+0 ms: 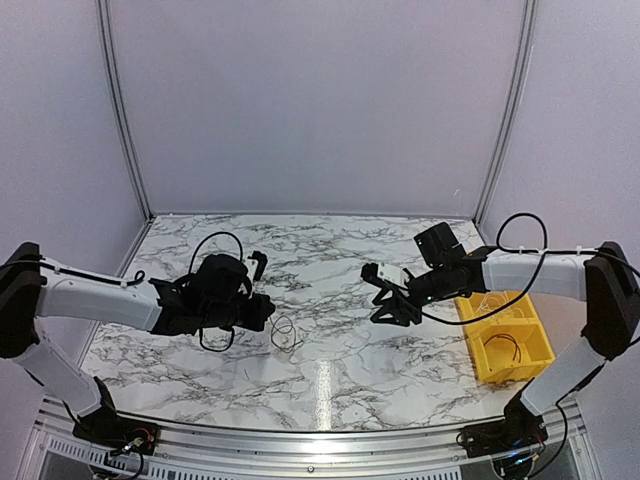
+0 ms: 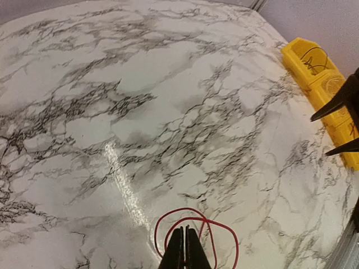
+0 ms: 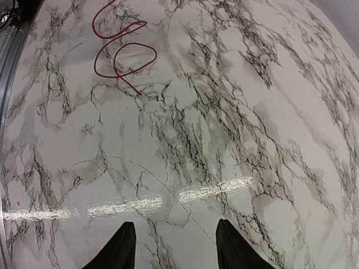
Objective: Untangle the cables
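Observation:
A thin red cable point(image 1: 285, 332) lies in small loops on the marble table near the middle. In the left wrist view the red cable point(image 2: 224, 227) lies below my left gripper point(image 2: 185, 231), whose fingers are pressed together. My left gripper point(image 1: 268, 312) is held above the table at the cable's left edge. My right gripper point(image 1: 386, 308) is open and empty, to the right of the cable. In the right wrist view the red cable point(image 3: 124, 56) lies far ahead of the open right gripper point(image 3: 175, 222). A faint thin grey wire point(image 3: 162, 188) seems to lie just ahead of the right fingers.
A yellow two-compartment bin point(image 1: 535, 345) stands at the right edge, with a black wire point(image 1: 505, 348) in the near compartment and a pale wire in the far one. The bin also shows in the left wrist view point(image 2: 305, 59). The table's front rail runs along the bottom.

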You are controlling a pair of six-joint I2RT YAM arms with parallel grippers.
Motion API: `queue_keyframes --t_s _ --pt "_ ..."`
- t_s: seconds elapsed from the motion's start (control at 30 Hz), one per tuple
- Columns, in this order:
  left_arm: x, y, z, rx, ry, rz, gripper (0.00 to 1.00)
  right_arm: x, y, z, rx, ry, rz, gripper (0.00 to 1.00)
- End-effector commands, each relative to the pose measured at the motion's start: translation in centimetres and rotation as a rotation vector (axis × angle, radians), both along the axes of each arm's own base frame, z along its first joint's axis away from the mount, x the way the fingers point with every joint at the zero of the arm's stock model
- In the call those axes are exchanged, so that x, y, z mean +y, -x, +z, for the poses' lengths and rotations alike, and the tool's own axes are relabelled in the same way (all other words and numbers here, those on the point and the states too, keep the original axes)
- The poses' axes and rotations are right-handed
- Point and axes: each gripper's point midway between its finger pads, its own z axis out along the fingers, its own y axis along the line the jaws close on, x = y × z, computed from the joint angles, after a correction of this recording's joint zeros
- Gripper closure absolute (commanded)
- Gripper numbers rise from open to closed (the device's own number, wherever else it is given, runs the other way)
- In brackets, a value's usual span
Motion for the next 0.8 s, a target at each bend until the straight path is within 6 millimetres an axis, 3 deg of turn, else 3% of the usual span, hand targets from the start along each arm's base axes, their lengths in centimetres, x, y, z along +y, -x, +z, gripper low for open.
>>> queue_keyframes --t_s 0.0,0.17,0.33,0.57,0.77 --pt "-2.0 0.8 7.4 -0.115 0.121 -0.111 1.00 2.8 0.3 3.2 0.004 -0.061 0.070 0.50" --pt "-2.2 1.6 12.2 -0.176 0.218 -0.146 1.00 5.4 1.7 5.1 -0.012 -0.068 0.145 0.47" --pt "-1.5 1.9 15.4 -0.223 0.302 -0.125 1.00 7.8 2.7 5.7 0.009 -0.077 0.208 0.44" --pt "-0.7 2.3 17.6 -0.232 0.395 -0.093 1.00 10.9 4.2 5.1 0.023 -0.073 0.290 0.42" --pt "-0.3 2.6 18.7 -0.235 0.446 -0.077 1.00 12.7 4.2 6.4 0.057 -0.149 0.313 0.42"
